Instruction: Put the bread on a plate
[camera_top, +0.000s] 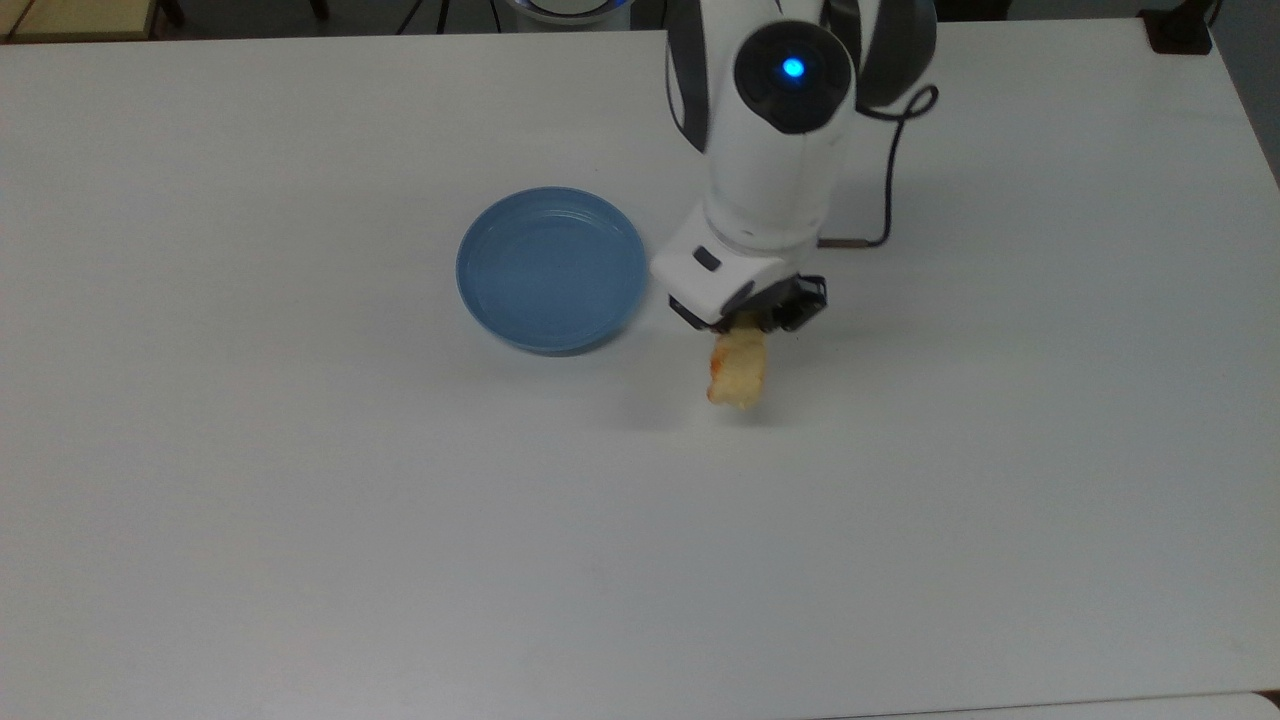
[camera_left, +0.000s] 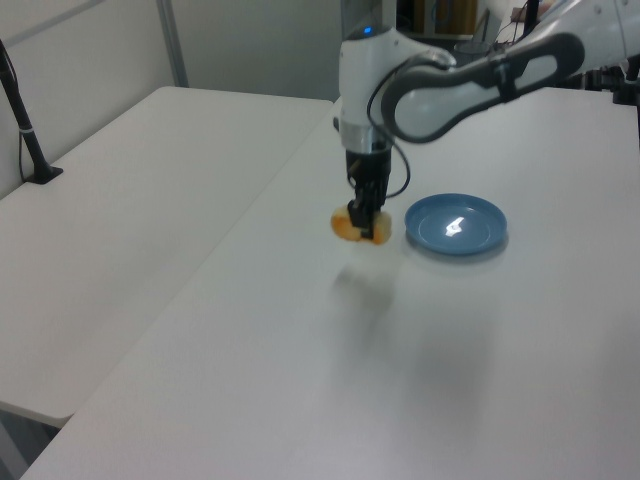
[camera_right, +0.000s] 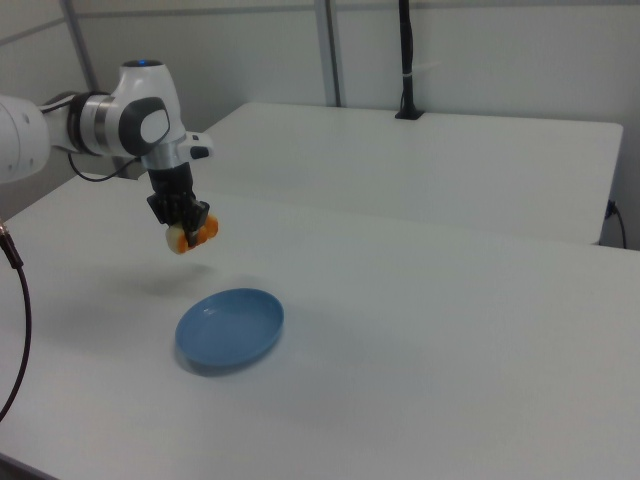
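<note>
Bread (camera_top: 737, 371) clamped between the jaws of the gripper (camera_top: 748, 322) and lifted clear of the white table (camera_top: 300, 500) — shadow cast on the surface below it in the left view. Held around its middle, with one end of the loaf jutting out past the fingers toward the table's near edge in the top view. Orange-brown crust along the top view's left side, pale flank on the other. Jaws drawn in narrow, pressed against both sides of the loaf.

Plate (camera_top: 551, 269) resting flat on the table, bare inside, just beside the bread on the top view's left but not touching it. Roughly mid-table, nearer the far edge than the near one in the top view.

In the right view, bread (camera_right: 188, 234) hanging above and beyond the plate (camera_right: 230, 327) — gripper (camera_right: 183, 217) pointing straight down from the white arm (camera_right: 120, 120).
</note>
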